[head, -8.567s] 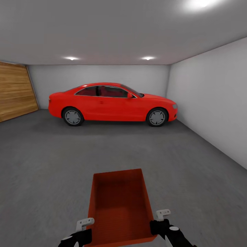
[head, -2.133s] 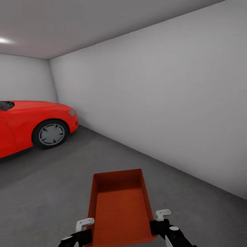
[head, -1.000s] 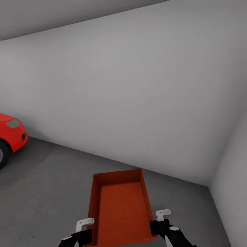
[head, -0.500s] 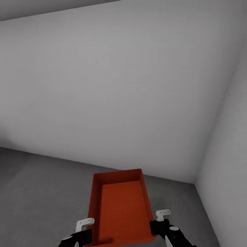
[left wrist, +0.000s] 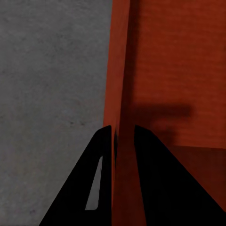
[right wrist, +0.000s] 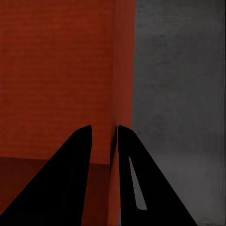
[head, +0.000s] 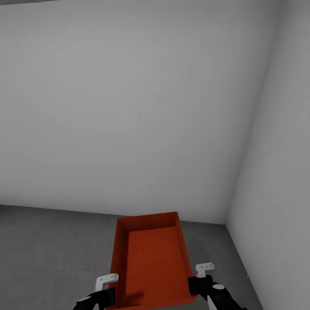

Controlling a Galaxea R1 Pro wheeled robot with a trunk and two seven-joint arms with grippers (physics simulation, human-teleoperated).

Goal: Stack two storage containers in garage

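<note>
The bin point(head: 150, 262) is hanging above the grey floor point(head: 51, 249), in front of a corner of 2 pale walls point(head: 129, 107). The left gripper point(left wrist: 123, 136) is pinching the bin's left wall, 1 finger on each side of it. The right gripper point(right wrist: 104, 136) is pinching the right wall in the same way.

Both arms sit low out front, left gripper point(left wrist: 123, 134) and right gripper point(right wrist: 104, 133) each pinched tight on a bin point(head: 150, 258) wall.
</note>
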